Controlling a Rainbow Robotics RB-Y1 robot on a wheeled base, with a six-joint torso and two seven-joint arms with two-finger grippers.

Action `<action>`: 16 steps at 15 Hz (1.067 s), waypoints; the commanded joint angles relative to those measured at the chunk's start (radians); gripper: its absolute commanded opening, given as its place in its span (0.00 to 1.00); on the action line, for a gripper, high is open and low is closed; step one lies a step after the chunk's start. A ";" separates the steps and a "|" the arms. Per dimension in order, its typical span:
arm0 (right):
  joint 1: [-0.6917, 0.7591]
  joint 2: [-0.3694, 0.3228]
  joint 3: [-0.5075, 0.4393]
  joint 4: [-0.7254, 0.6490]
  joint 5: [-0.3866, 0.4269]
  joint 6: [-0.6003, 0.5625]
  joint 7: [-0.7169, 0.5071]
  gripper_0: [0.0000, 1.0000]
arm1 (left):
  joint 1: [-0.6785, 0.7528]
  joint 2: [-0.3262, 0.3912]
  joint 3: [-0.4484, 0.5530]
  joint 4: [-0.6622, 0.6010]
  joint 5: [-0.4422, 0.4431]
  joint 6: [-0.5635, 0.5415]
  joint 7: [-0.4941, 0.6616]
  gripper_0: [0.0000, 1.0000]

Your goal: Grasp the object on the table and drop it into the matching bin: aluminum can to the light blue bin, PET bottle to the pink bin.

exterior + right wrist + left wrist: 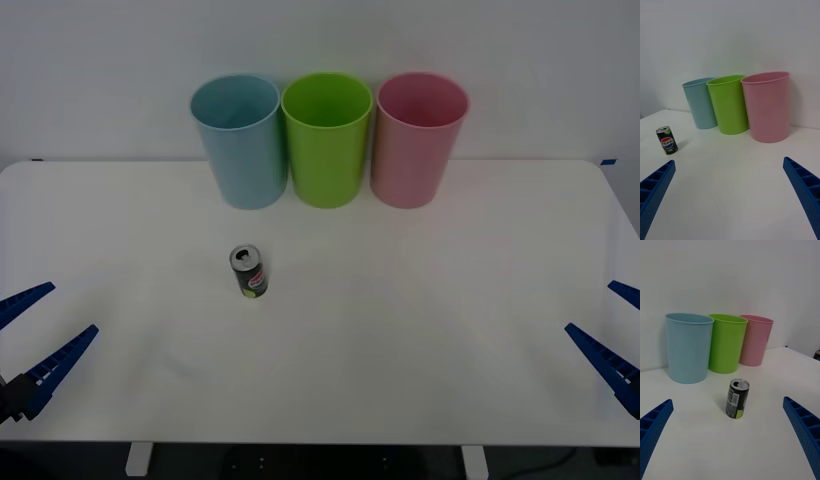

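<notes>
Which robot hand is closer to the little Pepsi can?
The left. The left gripper waits open at the table's near left edge, on the aluminum can's side. The right gripper sits open at the far right edge.

One aluminum can [249, 272], standing upright on one white table [420, 330]. Three tall plastic bins in a row: one light blue bin [240, 140], one green bin [326, 138], one pink bin [417, 138]. Two grippers, four blue ribbed fingers [58, 365] altogether.
</notes>
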 commanded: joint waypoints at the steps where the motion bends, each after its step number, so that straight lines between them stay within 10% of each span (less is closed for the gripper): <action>1: 0.000 0.000 0.000 0.000 0.000 0.000 0.000 1.00 | 0.000 0.000 0.000 0.000 0.000 0.000 0.000 1.00; 16: 0.000 0.000 0.000 0.000 0.000 0.000 0.000 1.00 | 0.014 -0.026 -0.125 0.007 -0.117 0.157 -0.014 1.00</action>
